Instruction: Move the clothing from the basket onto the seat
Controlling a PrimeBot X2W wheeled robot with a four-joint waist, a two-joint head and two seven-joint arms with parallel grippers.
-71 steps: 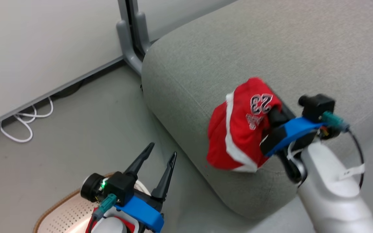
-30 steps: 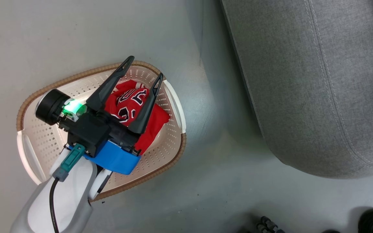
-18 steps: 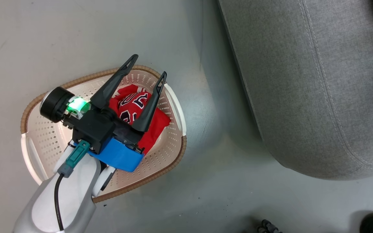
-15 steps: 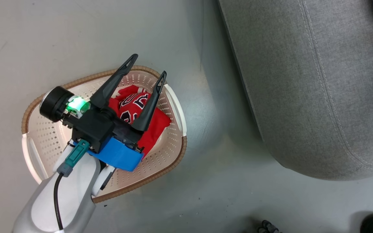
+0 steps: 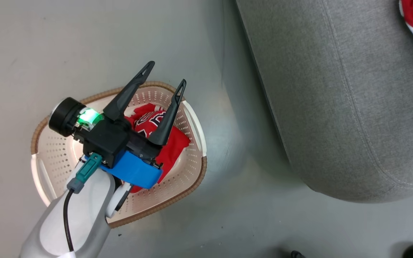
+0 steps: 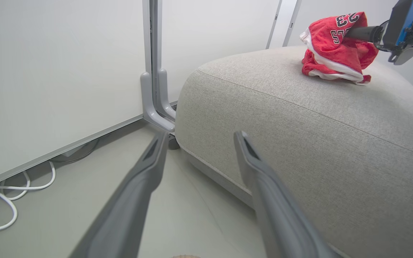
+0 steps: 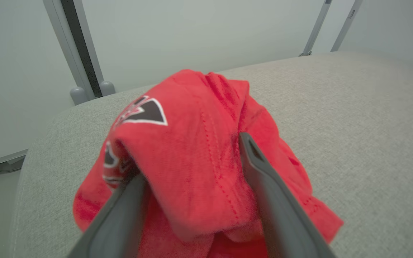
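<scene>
The left gripper point(image 5: 167, 74) hangs over the cream-white perforated plastic basket with a brown woven-look rim point(image 5: 192, 181), its two long dark fingers point(image 5: 129, 90) spread wide and holding nothing. Under it a crumpled red jersey with black white-edged numerals point(image 5: 172, 150) lies inside the basket, which stands on the grey floor point(image 5: 84, 43) just beside the large light-grey upholstered sofa point(image 5: 335, 107). Farther off, on the sofa's top, a second red jersey with white trim point(image 6: 332, 53) rests in a heap. The right gripper point(image 7: 192, 157) has its jaws parted wide, released, with that jersey's cloth bunched between them. Beyond, a white cable point(image 6: 9, 193) lies by the pale wall point(image 6: 48, 71)
</scene>
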